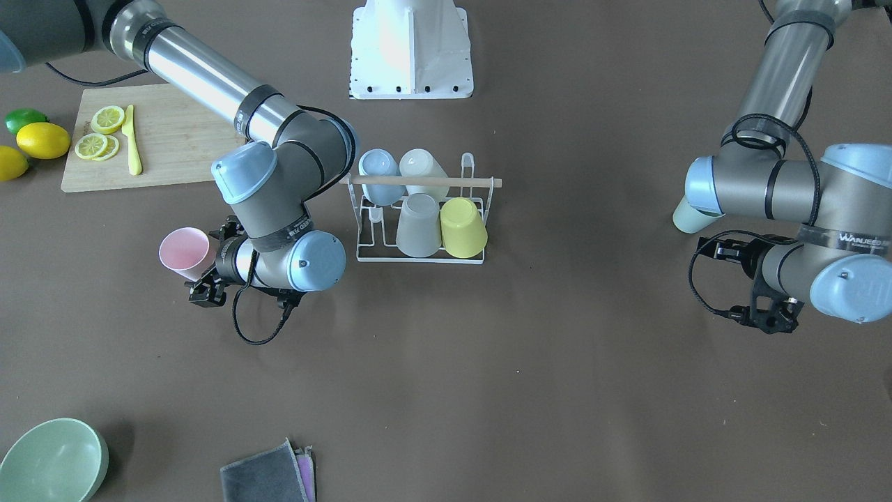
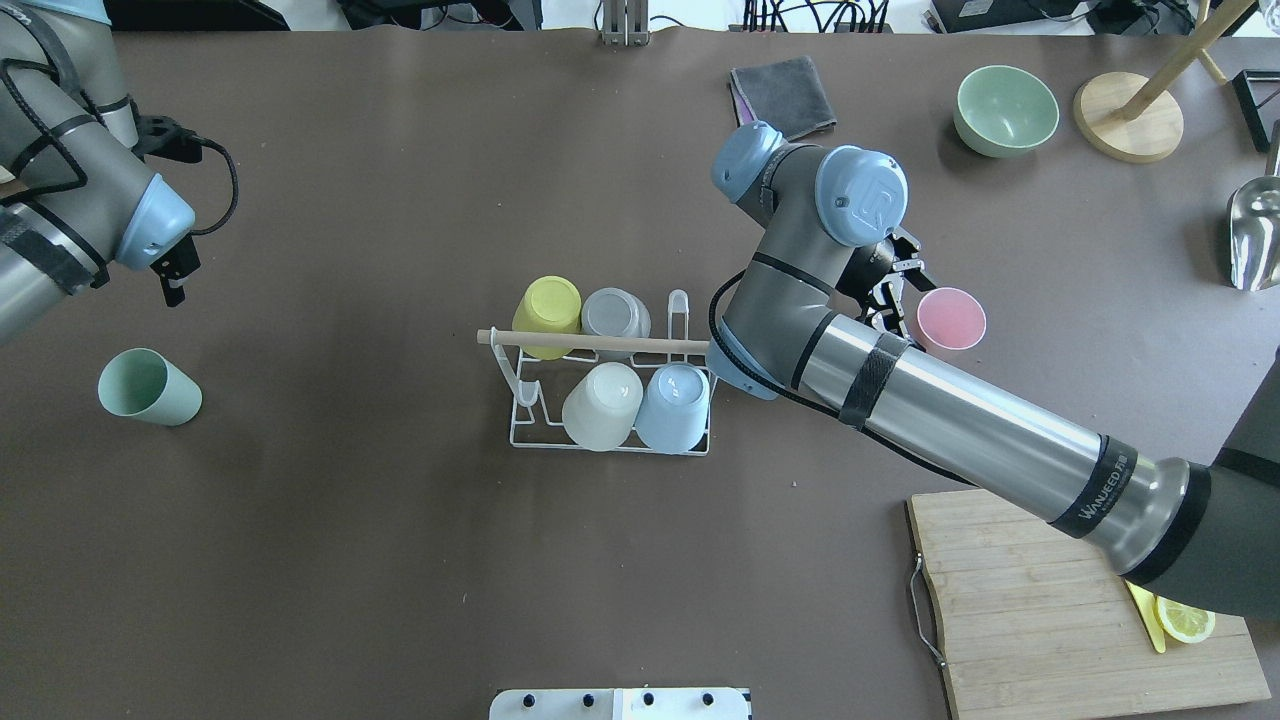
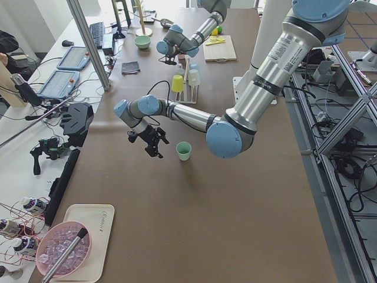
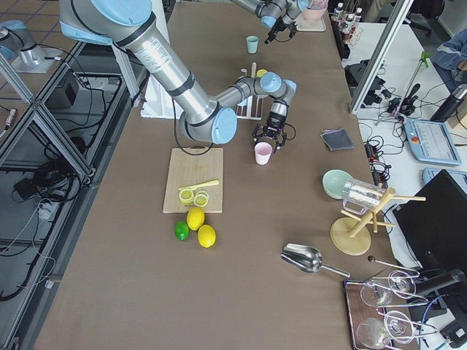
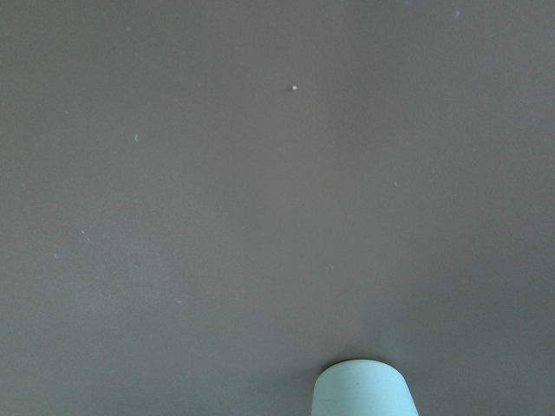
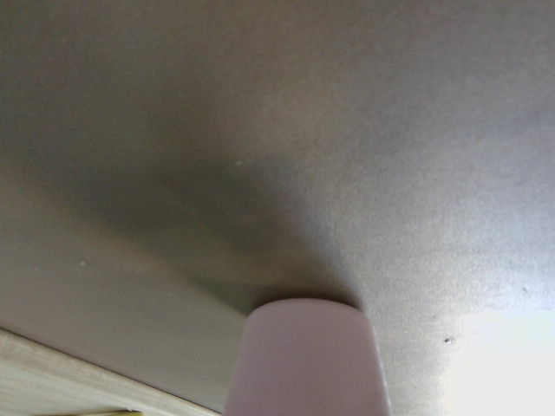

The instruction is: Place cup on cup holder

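Observation:
A pink cup [image 1: 184,252] stands upright on the table, also in the overhead view [image 2: 951,318] and low in the right wrist view [image 6: 305,360]. My right gripper [image 1: 213,263] [image 2: 898,284] is open right beside its rim, not closed on it. The cup holder [image 1: 425,181], a white wire rack with a wooden rod [image 2: 600,342], stands mid-table and carries several cups upside down. A pale green cup [image 2: 150,388] stands at the left, partly hidden by my left arm in the front view [image 1: 691,217]. My left gripper [image 2: 174,272] [image 3: 154,141] is open and empty, a short way from it.
A cutting board [image 1: 174,150] with lemon slices and a yellow knife lies near the right arm's base, lemons and a lime [image 1: 42,139] beside it. A green bowl [image 2: 1005,110], grey cloth [image 2: 785,95], wooden stand [image 2: 1130,115] and metal scoop [image 2: 1255,230] sit at the far right.

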